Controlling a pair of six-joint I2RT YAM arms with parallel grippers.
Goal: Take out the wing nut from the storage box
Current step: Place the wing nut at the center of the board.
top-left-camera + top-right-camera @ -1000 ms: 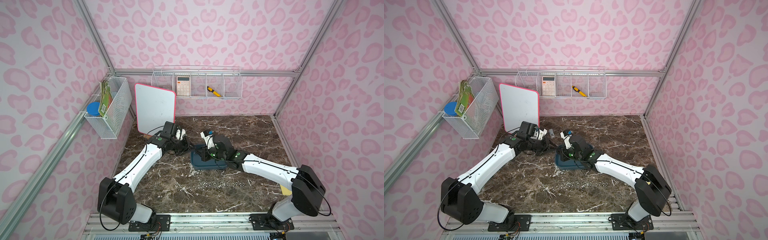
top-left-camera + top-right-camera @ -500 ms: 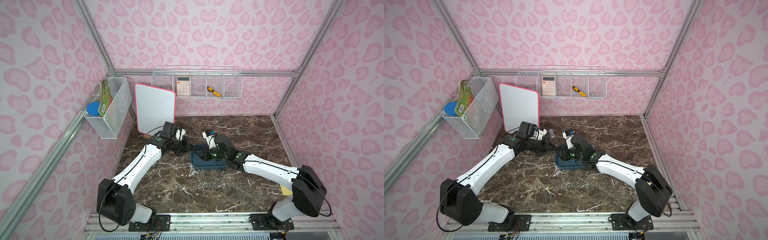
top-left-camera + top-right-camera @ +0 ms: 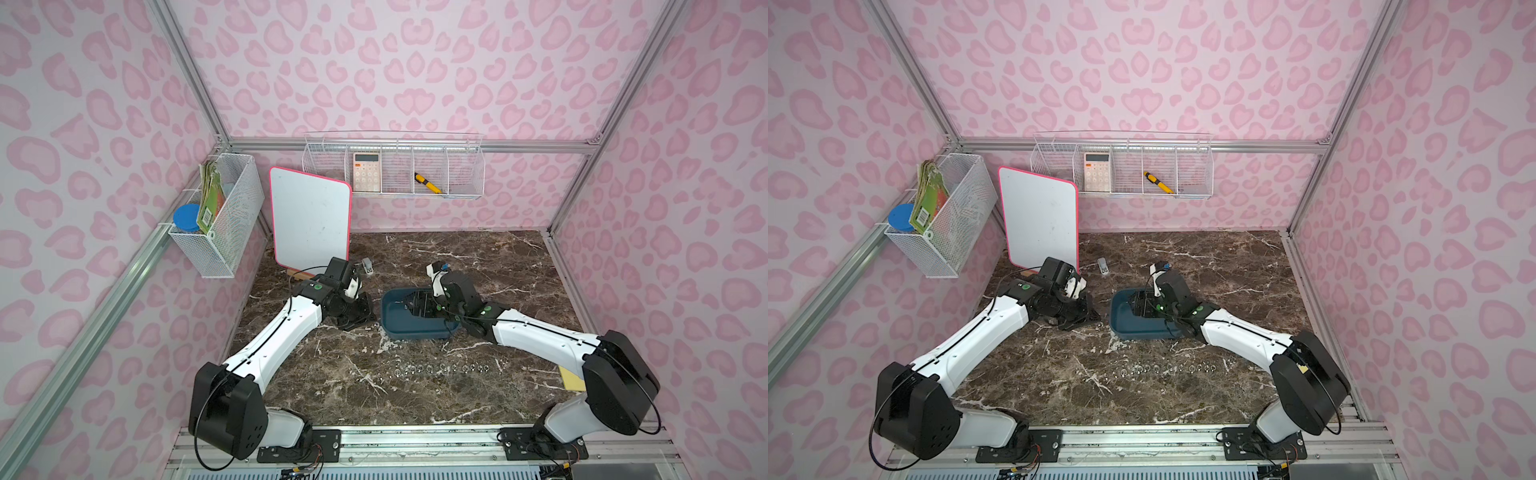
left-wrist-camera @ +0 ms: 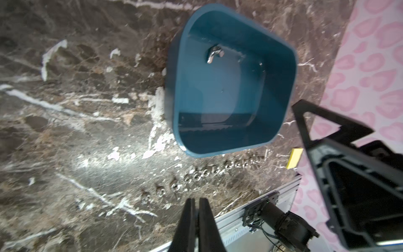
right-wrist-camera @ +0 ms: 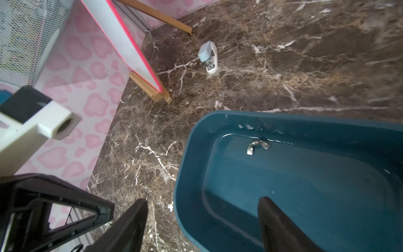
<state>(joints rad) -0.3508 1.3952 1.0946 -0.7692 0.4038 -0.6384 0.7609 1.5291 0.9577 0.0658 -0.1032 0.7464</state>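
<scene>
Marble tabletop | storage box | wing nut inside, clear in wrist views

The dark brown marble desk carries a shallow teal-blue plastic storage box. On the robot's side of the box lies a row of small silvery metal pieces. Beyond it to the left stand a pink-edged whiteboard and a small grey-and-white object. A yellow pad lies well to its right.
</scene>
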